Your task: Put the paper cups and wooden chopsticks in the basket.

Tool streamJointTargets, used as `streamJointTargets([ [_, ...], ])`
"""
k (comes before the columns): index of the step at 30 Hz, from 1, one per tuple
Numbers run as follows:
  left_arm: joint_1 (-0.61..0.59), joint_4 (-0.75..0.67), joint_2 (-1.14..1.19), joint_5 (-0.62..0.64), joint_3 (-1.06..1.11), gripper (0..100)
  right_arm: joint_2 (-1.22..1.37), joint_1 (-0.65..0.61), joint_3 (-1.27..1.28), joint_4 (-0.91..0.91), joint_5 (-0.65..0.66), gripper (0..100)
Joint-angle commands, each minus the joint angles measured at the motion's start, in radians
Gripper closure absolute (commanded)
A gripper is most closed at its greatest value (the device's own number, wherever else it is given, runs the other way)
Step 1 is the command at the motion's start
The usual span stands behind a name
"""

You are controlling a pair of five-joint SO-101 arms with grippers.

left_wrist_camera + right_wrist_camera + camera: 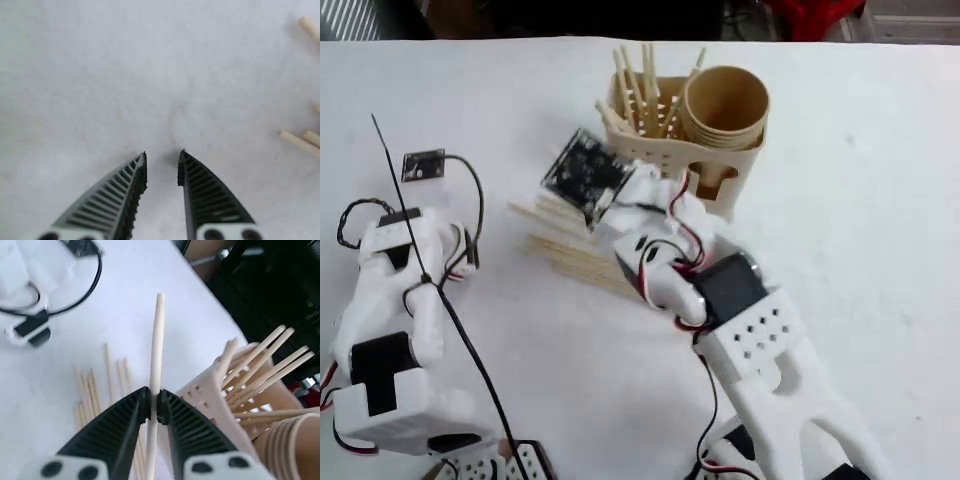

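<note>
1. clamps right gripper (154,401) shut on a single chopstick (158,335), pinched partway along. far end pokes out past the fingertips.
2. holds that stick off the surface (860,260), just beside a corner of the basket (725,168) and above the loose chopsticks (560,250).
3. right arm (750,320) stretched from the near edge toward the basket, wrist close to the basket wall.
4. basket upright toward the far middle of the surface. carries a nested stack of paper cups (726,100) in one end.
5. also carries a bunch of standing chopsticks (642,85) in the other end, tilted and sticking up over the rim.
6. loose chopsticks flat on the surface in a rough pile between the two arms, partly under the right arm. a few stick ends (299,142) also at the edge of the left wrist view.
7. hangs left gripper (162,161) over bare surface, jaws a little apart, nothing between them.
8. left arm (390,300) folded at its own side, well apart from the basket.
9. small black board (423,165) with a cable flat on the surface near the left arm.
</note>
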Motion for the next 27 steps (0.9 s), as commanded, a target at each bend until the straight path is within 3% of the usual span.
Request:
streamJointTargets([
  [1, 0.015, -0.015, -0.002, 0.003, -0.002, 88, 0.062, 0.008, -0.245, -0.013, -0.055, 98.2],
  [6, 0.015, -0.015, -0.002, 0.003, -0.002, 88, 0.166, 0.015, -0.442, -0.153, -0.133, 98.1],
  [15, 0.015, -0.015, -0.002, 0.003, -0.002, 88, 0.335, 0.125, -0.609, -0.593, -0.249, 98.1],
  [24, 0.015, -0.015, -0.002, 0.003, -0.002, 88, 0.424, 0.171, -0.623, -0.644, -0.249, 97.6],
  [27, 0.015, -0.015, -0.002, 0.003, -0.002, 88, 0.427, 0.171, -0.621, -0.641, -0.249, 90.2],
])
